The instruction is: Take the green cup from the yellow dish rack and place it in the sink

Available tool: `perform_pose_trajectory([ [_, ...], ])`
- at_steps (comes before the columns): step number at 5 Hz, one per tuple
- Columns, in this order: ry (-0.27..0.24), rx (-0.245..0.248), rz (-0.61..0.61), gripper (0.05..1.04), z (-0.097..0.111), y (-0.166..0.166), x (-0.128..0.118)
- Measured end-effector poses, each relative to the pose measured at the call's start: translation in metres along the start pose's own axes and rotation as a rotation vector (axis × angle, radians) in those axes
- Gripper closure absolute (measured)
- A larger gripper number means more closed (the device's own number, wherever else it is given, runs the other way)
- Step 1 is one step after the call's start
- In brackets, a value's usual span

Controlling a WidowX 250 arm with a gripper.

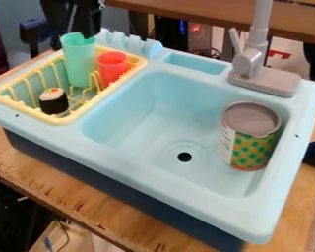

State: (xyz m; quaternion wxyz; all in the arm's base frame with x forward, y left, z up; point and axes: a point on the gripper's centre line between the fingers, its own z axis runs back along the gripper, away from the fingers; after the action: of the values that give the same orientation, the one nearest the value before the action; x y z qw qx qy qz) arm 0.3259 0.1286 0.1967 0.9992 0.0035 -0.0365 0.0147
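The black gripper [83, 23] hangs at the upper left, right at the rim of a tall green cup [80, 61]. That cup stands upright in the yellow dish rack [55, 119], and its rim overlaps the gripper's lower end. To its right in the rack is a smaller red cup [112, 68]. A sushi roll [53, 101] with a black wrap and white top lies near the rack's front. In the light blue sink [137, 125], a can [249, 135] with a grey lid and a green and orange dotted label stands upright at the right.
A grey faucet [251, 59] rises from the sink's back right corner, left of which is a small recessed tray [194, 64]. Blue scalloped slots [130, 43] line the back edge beside the rack. The sink unit rests on a wooden table [68, 189].
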Motion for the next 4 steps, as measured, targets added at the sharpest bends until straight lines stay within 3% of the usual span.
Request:
perform_pose_trajectory([
  [2,0.032,-0.01,0.001,0.083,-0.02,0.003,0.007],
  [4,-0.002,-0.011,0.009,0.083,-0.025,0.004,0.018],
])
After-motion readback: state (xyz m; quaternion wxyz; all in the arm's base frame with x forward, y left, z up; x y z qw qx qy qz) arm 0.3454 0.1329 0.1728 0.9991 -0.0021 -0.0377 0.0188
